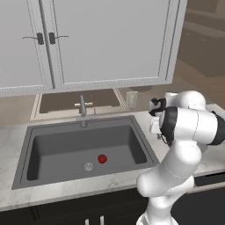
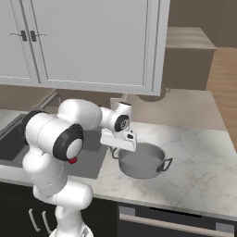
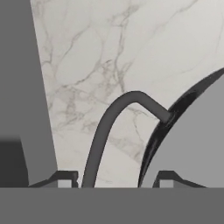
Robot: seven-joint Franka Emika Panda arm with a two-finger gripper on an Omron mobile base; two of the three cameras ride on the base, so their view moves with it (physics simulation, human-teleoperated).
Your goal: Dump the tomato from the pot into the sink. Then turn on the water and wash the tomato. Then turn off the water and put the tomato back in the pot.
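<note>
Left base view: tomato [image 1: 102, 158] is seen in the sink [image 1: 44, 145], just beside the drain [image 1: 88, 166], w/ no water running.

Right base view: pot [image 2: 141, 163] is set on the surface [image 2: 194, 157] right of sink; pincer [image 2: 121, 147] is at its sink-side handle.

Hand view: pot's loop handle [image 3: 114, 118] is seen between the fingertips [image 3: 64, 178], which stand apart, nothing gripped. Tomato judged sink-ward of pincer.
</note>
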